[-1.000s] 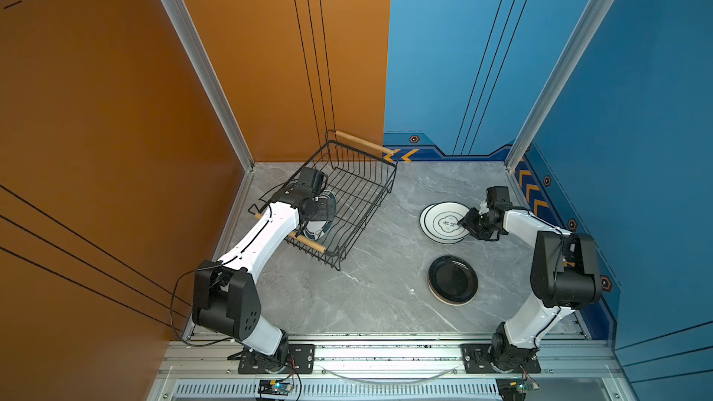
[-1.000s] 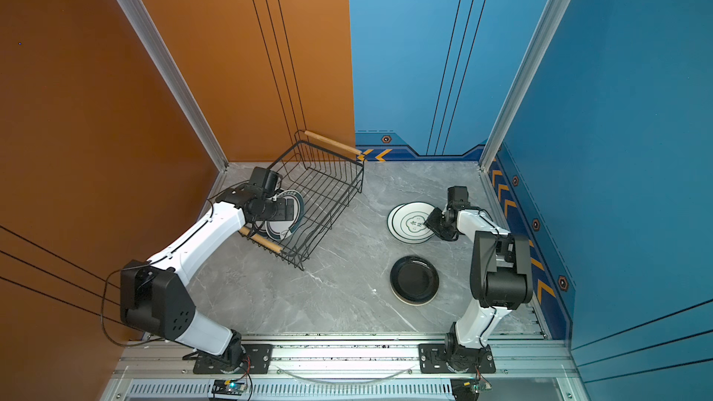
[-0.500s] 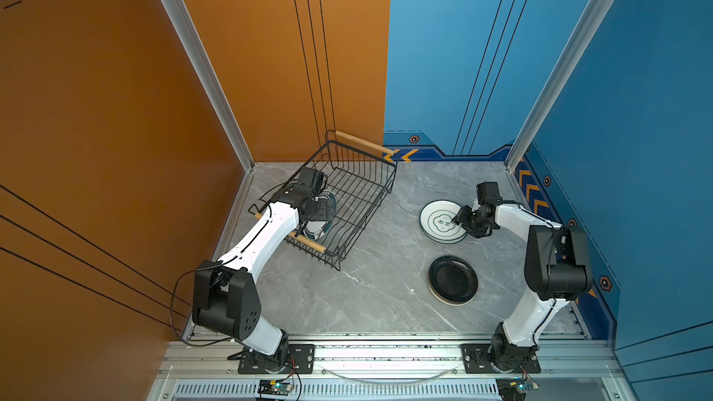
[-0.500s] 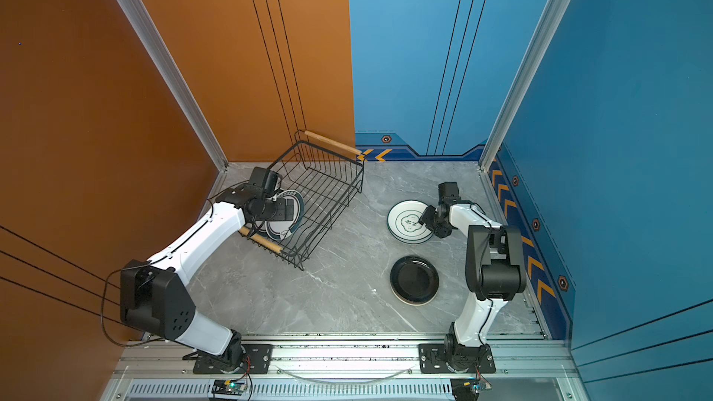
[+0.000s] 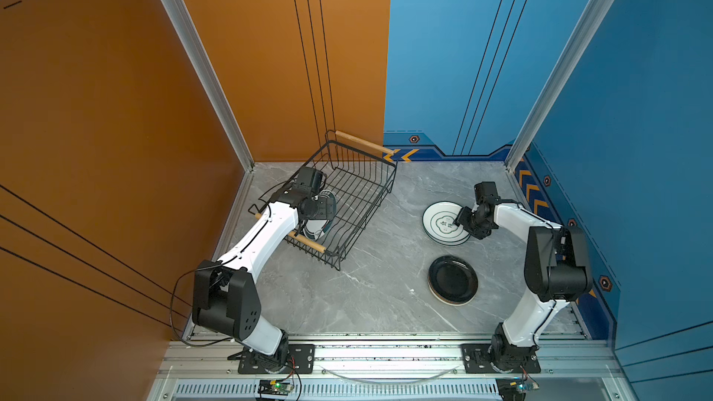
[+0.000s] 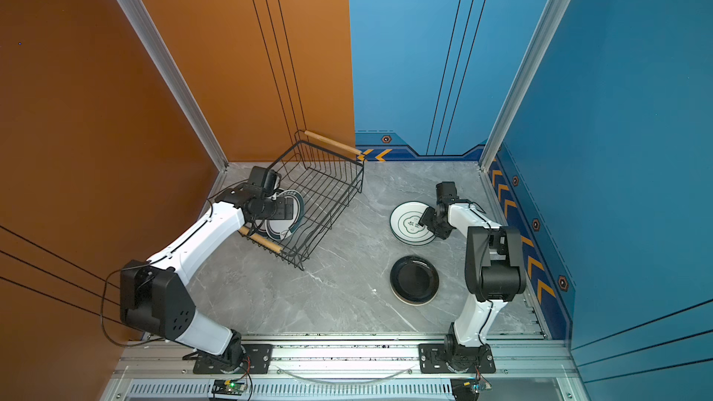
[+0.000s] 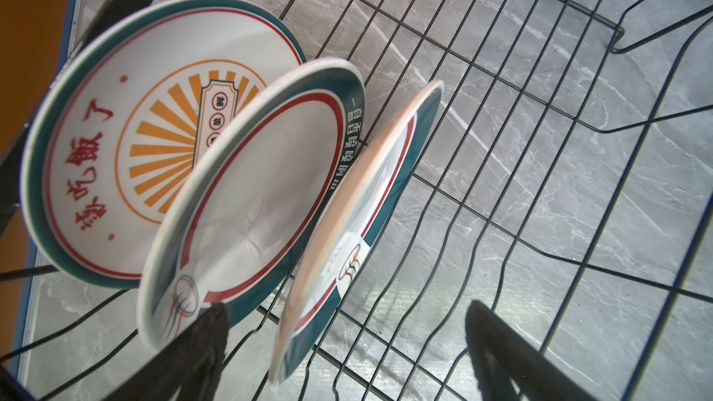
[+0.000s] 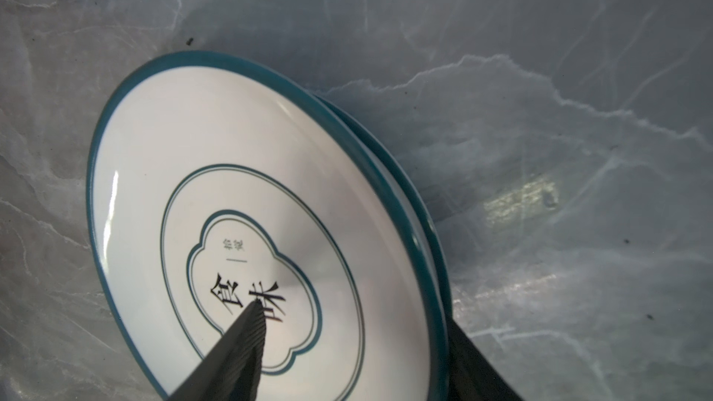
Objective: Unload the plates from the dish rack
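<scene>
Three teal-rimmed plates [image 7: 262, 187] stand tilted in the black wire dish rack [image 5: 355, 194].

The black wire dish rack [image 5: 370, 210] sits near the back left corner of the table [image 5: 339, 302]. Three plates [image 7: 254, 202] stand on edge inside it. A white, dark-rimmed plate [image 5: 443, 223] lies flat near the right edge, on another plate. A black plate [image 5: 452, 280] lies nearer the front.

The dish rack [image 5: 359, 187] is black wire with pale wooden handles [image 5: 362, 143]. The sunburst plate [image 7: 115, 140] is white with a teal rim, red ring and orange rays. On the grey marbled counter [image 5: 347, 295], the teal-rimmed plate [image 5: 440, 221] is white with black characters. The black plate [image 5: 452, 279] is plain.
</scene>
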Motion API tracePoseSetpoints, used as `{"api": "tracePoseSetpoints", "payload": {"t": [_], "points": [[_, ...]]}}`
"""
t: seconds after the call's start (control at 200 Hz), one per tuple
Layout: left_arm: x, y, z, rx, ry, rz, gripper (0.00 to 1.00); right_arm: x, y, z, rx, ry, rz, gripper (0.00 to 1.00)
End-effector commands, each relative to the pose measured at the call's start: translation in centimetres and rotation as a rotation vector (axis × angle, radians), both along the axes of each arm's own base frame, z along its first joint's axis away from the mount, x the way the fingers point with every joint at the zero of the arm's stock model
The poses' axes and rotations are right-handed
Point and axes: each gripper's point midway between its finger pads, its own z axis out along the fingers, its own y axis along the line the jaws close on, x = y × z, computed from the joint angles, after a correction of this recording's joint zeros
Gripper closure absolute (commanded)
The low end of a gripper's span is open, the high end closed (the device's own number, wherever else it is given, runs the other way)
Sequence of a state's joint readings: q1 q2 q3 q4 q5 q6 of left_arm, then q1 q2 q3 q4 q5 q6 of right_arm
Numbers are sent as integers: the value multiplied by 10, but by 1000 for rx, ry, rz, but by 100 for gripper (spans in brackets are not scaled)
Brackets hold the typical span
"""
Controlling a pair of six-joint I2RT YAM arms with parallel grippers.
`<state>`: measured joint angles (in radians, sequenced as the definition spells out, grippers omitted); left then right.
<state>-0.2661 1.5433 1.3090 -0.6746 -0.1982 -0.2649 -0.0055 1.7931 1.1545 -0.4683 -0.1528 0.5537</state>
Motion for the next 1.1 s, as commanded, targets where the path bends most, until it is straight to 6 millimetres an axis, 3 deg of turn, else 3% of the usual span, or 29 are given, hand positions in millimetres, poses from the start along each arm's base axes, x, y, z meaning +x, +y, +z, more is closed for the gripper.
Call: {"api": "tracePoseSetpoints", "payload": {"t": [0.0,0.476,0.786,0.826,0.956,0.981,1.091], "points": [[1,1,-8,-3,22,-16,4,-19,-6,1,-49,49,2,35],[6,1,-12,4,33,-28,4,-28,-13,11,-90,38,-9,30],[14,-1,-14,23,39,-62,6,-35,-17,29,-101,-9,-9,19],[16,-1,-14,27,39,-65,6,-36,-17,31,-101,-12,-9,9],[21,0,-16,36,44,-66,6,-37,-16,33,-96,-19,-2,5],[22,0,-16,37,44,-67,6,-38,-16,33,-97,-18,0,0],[26,1,-21,44,54,-64,6,-39,-15,34,-95,-21,1,0]]}}
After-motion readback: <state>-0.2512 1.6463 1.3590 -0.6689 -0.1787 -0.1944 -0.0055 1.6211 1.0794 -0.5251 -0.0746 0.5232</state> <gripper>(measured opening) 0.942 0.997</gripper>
